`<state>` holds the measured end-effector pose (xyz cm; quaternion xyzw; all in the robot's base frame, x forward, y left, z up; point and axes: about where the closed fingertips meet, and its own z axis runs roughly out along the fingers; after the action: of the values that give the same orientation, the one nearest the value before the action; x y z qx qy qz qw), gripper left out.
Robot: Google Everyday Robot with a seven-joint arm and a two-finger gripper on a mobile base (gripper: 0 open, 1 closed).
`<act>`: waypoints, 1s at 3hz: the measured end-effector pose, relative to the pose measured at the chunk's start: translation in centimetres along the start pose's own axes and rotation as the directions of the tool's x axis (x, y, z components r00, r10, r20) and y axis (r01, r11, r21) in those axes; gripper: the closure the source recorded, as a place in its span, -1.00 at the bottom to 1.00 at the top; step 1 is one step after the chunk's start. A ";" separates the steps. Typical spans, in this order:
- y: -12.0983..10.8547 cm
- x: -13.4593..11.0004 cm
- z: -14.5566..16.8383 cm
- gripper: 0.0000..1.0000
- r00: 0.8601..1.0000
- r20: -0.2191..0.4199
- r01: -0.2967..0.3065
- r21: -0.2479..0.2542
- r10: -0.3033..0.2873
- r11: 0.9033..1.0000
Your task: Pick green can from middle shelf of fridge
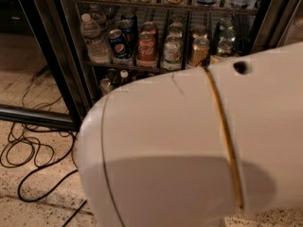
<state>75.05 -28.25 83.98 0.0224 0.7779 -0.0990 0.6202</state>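
The fridge point(47, 41) stands open ahead, with a black door frame. Its middle shelf point(128, 66) is a dark wire rack holding a row of drinks. The green can point(226, 44) stands at the right end of that row, dark and partly hidden behind the arm's top edge. Left of it are a gold-tan can point(199, 51), a whitish pale-green can point(171, 52), a red can point(146, 48), a blue can point(118, 43) and a water bottle point(93, 38). My large white arm housing point(189, 145) fills the lower right. The gripper is out of view.
An upper shelf point(156, 5) carries more containers. Small bottles point(113, 79) stand on a lower shelf, mostly hidden by the arm. Black cables point(28, 150) lie looped on the speckled floor at left. The open door's lower frame point(33, 117) crosses the floor at left.
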 end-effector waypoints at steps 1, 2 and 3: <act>0.0 0.0 0.0 0.91 1.000 0.000 0.000 0.000 0.000 1.000; 0.0 0.0 0.0 1.00 1.000 0.000 0.000 0.000 0.000 1.000; 0.4 -0.6 -0.7 1.00 0.999 -0.011 -0.043 -0.033 0.043 0.999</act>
<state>74.59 -27.71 84.71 0.0295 0.7818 -0.0727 0.6185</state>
